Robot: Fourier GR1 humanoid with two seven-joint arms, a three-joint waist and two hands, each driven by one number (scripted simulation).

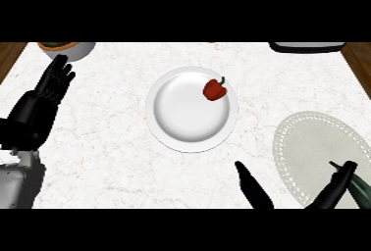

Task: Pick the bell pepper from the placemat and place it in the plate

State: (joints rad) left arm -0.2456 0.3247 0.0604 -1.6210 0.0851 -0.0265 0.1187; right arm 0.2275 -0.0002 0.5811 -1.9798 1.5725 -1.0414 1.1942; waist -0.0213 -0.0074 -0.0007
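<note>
The pepper [214,89] is small, red and shiny, with a dark green stem that points up. It lies in the plate [188,117], near the plate's far right rim. It is up and to the left of the right hand [333,188], well apart from it. The plate is white, smooth and round. The right hand is black, open and holds nothing. Its fingers lie over the near edge of the placemat [311,142], which is pale and round with a dotted rim. The left hand [51,83] rests open at the left edge, fingers up. The counter [109,157] is white stone with thin lines, and between the hands it is bare. A potted plant sits just past the left hand's fingertips.
</note>
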